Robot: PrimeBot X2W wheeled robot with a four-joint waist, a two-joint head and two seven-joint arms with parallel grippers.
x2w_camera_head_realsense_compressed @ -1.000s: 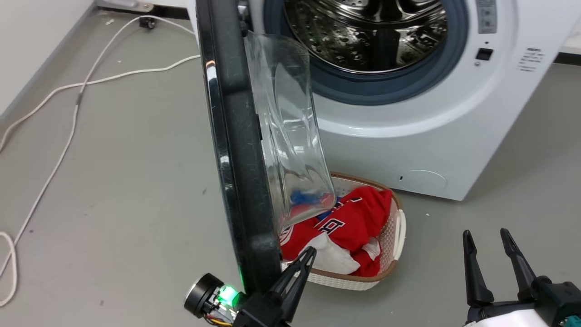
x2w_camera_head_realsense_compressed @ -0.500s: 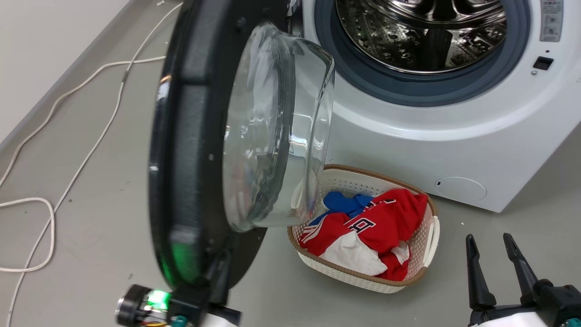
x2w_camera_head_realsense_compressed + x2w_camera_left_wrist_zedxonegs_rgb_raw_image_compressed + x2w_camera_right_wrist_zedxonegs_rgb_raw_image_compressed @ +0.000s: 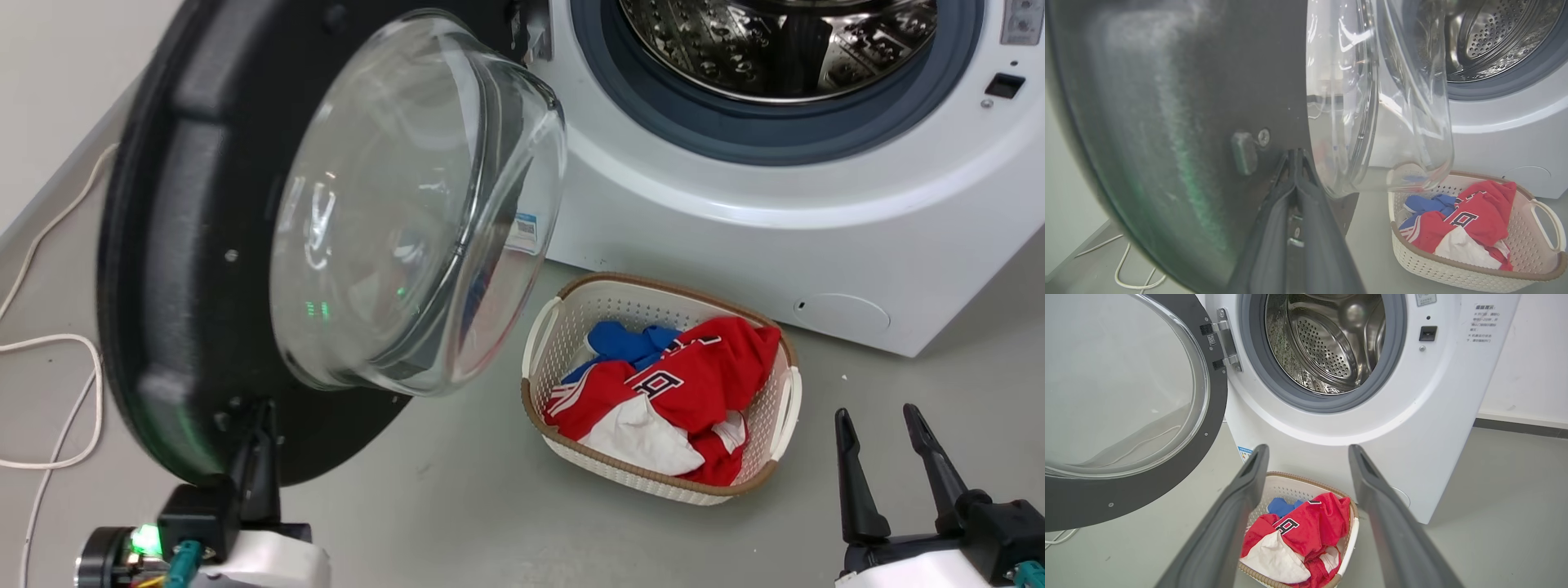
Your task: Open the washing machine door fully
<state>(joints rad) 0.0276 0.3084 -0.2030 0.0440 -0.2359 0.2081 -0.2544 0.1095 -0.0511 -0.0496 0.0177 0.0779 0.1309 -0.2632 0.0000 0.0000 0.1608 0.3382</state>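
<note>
The washing machine door (image 3: 204, 245) stands well out from the washing machine (image 3: 735, 237), hung on its hinge (image 3: 1224, 343) at the left of the opening. Its black inner face and bulging glass bowl are turned towards the robot. It looks to me most of the way round, though I'd guess a little travel is left before it is fully open.

The left gripper (image 3: 1294, 155) is at the door's lower rim with its two fingers pressed together into a single point. That point rests against the inner face just beside the glass. That reads as a push rather than a grasp: closed fingers make a stiff prod, and low on the rim, far from the hinge, a push turns the door easily.

The right gripper (image 3: 1307, 451) hangs low and well off to the side with its fingers spread, holding nothing. I take it as parked there to leave the door's arc free.

A white laundry basket (image 3: 539, 343) with red, white and blue clothes (image 3: 694, 384) sits on the floor in front of the machine. It is beside the door, not under it, so it does not look like an obstacle.

The floor (image 3: 457, 506) is smooth grey. A loose white cable (image 3: 49, 343) loops across it on the far side of the door, near the pale wall (image 3: 49, 82). The steel drum (image 3: 784, 49) gapes behind its grey gasket.
</note>
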